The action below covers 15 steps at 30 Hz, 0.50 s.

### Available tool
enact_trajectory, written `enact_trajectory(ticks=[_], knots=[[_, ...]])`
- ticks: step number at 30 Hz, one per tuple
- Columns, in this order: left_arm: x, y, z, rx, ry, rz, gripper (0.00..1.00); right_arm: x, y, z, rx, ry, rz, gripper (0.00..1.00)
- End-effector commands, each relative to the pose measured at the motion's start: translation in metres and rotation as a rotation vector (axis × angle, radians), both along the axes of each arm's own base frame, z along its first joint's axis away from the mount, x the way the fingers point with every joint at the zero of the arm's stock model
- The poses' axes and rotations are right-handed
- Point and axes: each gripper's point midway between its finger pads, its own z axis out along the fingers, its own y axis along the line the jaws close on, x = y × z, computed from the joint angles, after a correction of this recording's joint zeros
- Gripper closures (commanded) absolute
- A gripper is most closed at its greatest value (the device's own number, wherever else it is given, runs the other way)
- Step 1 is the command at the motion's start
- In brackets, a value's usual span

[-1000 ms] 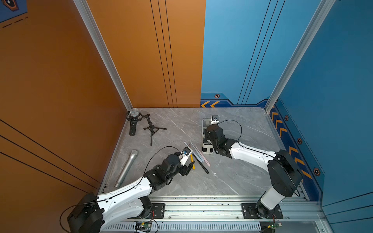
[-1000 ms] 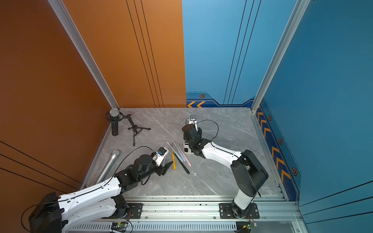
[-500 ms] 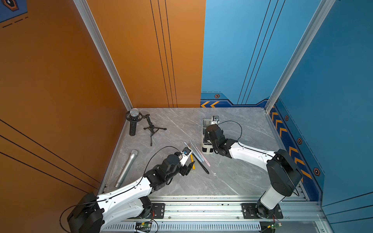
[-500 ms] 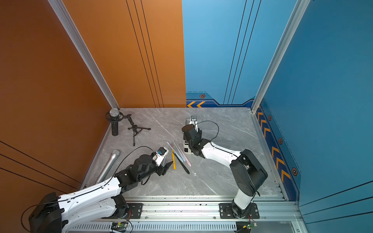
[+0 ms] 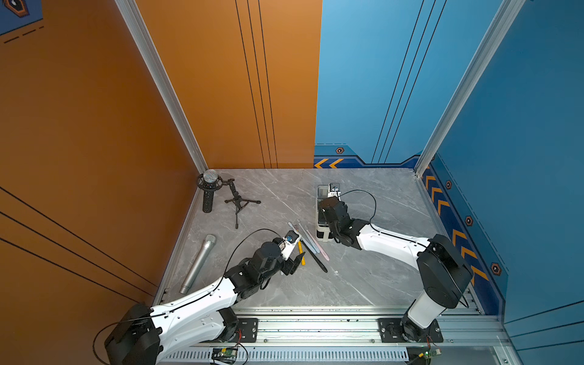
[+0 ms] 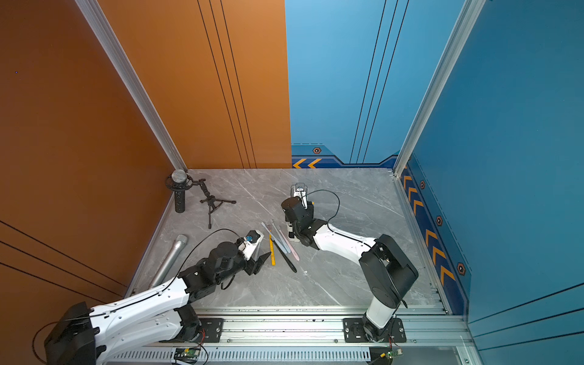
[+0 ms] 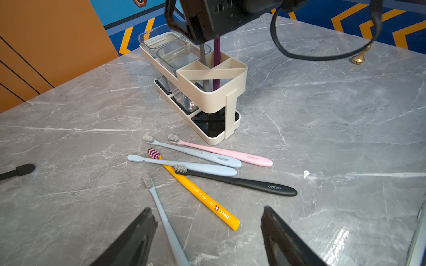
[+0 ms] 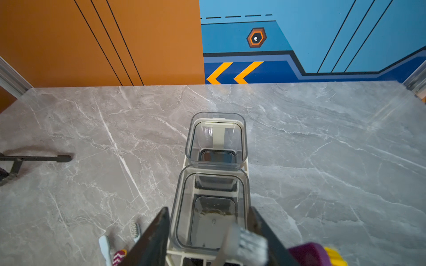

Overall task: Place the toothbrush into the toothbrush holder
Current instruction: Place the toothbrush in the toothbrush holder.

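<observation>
Parted now, shut a second ago: right hand [image 8: 208, 209], gripping nothing, fingers either side of the grey toothbrush [image 8: 244, 247]. Stands upright beside a purple toothbrush [image 7: 216, 53] in the divided end of the toothbrush holder [image 7: 232, 87]. Left hand [image 7: 207, 208] gaping wide, empty, over a pale-blue toothbrush [image 7: 164, 221] on the tabletop [image 7: 322, 138].
</observation>
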Motion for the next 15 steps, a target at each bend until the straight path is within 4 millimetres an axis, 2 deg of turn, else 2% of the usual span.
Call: enact_trajectory(ticks=[1,6,11,13,15], knots=[[0.004,0.009,0.001,-0.015,-0.006,0.046,0.24,-0.004,-0.005,0.029,-0.024,-0.05,-0.025,0.36],[0.009,0.017,0.003,-0.027,-0.007,0.104,0.24,-0.013,-0.005,0.049,-0.014,-0.09,-0.03,0.34],[0.014,0.024,0.01,-0.122,0.036,0.178,0.24,-0.025,-0.012,0.077,0.005,-0.131,-0.05,0.32],[0.015,0.029,0.006,-0.142,0.067,0.225,0.24,-0.03,-0.02,0.089,0.006,-0.143,-0.081,0.32],[0.018,0.042,-0.006,-0.129,0.121,0.31,0.26,-0.037,-0.027,0.097,0.022,-0.142,-0.091,0.32]])
